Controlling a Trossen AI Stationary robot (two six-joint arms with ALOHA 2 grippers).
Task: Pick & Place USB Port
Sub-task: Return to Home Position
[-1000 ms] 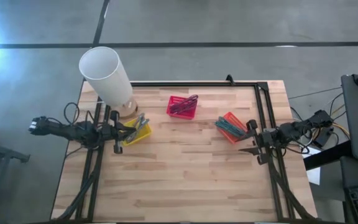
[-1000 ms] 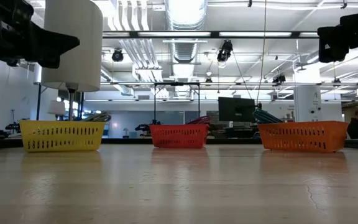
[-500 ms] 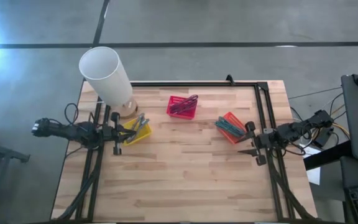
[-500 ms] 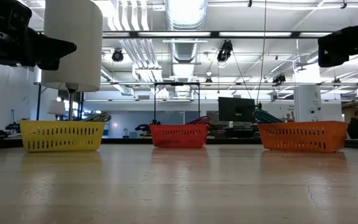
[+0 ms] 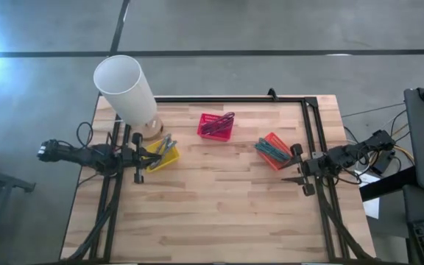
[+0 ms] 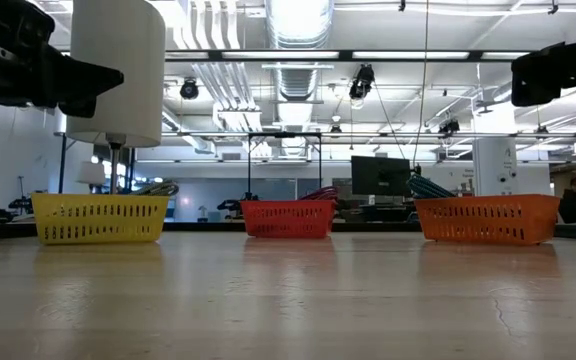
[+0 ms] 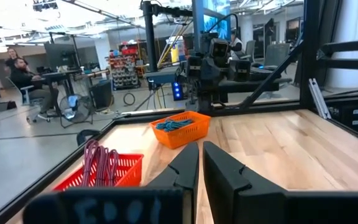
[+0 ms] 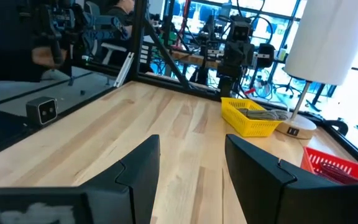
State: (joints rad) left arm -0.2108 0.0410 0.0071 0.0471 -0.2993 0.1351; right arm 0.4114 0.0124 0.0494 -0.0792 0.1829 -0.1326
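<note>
While resting bunched in the yellow plastic bin [image 6: 98, 220], red plastic bin [image 6: 288, 220] and orange plastic bin [image 6: 486, 222], looking light, limp and springy as thin charger cables [image 7: 98, 163], probably wanting pinching across the loops, with left gripper [image 7: 199, 149] clenched empty and right gripper [image 8: 191, 140] spread empty, hanging at opposite wooden table [image 5: 219, 210] sides.

- Site type: robotics lab in an open industrial hall.
- Overhead: exposed ducts [image 6: 293, 25] and strip lights [image 6: 438, 55] on an unfinished ceiling.
- Floor: bare concrete floor [image 5: 234, 29].
- Station: wooden table [image 5: 219, 213] inside a black metal frame [image 5: 234, 98].
- Background: monitor [image 6: 380, 175], stocked shelves [image 7: 124, 73], and a person [image 7: 20, 71] seated at a desk.
</note>
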